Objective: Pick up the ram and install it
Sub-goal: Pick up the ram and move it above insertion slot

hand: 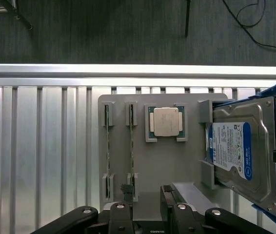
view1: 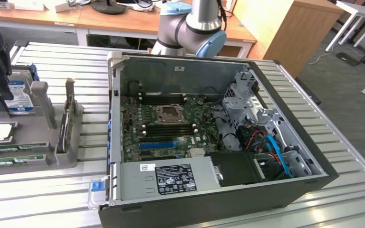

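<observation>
- The gripper (hand: 146, 215) hangs over the near edge of the gray tray (hand: 169, 163). Its two fingers are spread wide and hold nothing.
- The ram (hand: 130, 146) stands on its thin edge in a slot on the gray tray, close to the gripper. I think it stands up like that so the fingers can pinch its flat sides.
- A second ram stick (hand: 107, 146) stands in the next slot on the gray tray, side by side with the first. That makes two green sticks.
- One square chip (hand: 166, 122) lies flat in its own little frame in the middle of the gray tray.
- One hard drive (hand: 240, 156) with a blue label leans in a pocket at the end of the gray tray. The pocket probably keeps it from tipping over.
- One computer case (view1: 233, 209) lies on its side past the gray tray, toward the exterior view's right. Its lid is off, so the board (view1: 131, 133) inside faces up, likely so parts can go in from above.
</observation>
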Controlling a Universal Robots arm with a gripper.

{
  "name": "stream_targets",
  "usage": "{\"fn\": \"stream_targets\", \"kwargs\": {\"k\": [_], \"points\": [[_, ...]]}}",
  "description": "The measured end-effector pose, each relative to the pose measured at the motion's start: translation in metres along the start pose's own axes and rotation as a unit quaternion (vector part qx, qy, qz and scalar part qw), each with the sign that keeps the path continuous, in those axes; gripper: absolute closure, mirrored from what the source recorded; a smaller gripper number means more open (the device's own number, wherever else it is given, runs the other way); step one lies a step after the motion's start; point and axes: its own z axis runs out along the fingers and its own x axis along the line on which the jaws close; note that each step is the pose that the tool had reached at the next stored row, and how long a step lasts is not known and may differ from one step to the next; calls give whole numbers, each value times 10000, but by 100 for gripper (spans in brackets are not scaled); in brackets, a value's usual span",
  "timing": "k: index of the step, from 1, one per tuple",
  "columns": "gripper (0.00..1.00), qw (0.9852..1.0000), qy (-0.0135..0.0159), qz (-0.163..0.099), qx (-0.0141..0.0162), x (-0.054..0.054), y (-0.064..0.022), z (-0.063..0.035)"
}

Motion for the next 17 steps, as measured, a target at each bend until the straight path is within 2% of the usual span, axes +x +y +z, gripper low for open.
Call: {"fn": "stream_targets", "kwargs": {"k": [4, 12, 17], "points": [[64, 10000, -1, 0, 1, 30, 2, 1], [64, 10000, -1, -1, 1, 188, 18, -2], [64, 10000, -1, 0, 1, 192, 18, -3]]}}
